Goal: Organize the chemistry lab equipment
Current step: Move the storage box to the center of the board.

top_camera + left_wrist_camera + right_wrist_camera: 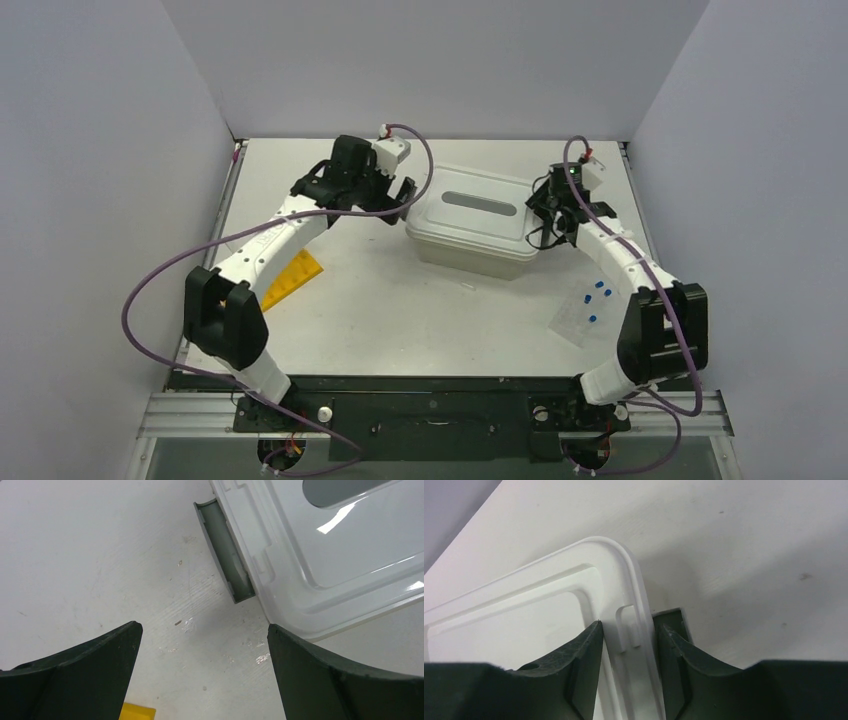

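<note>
White table (400,320), matt and lightly scuffed, with faint scratches and small dark specks (177,622) just below and ahead of the left tool (202,630). Shut in on three sides by plain pale-grey walls, bare and unmarked: back wall (430,60) well beyond both tools, left wall (90,200) outward of the left tool, right wall (760,150) outward of the right tool (548,212), each meeting the table at its edge. On the near side of both tools, along the table's front edge, a black plate (440,385) and below it a silver metal rail (190,415). Even, diffuse light from above. Soft grey shadow (674,565) on the table just ahead of the right tool.
</note>
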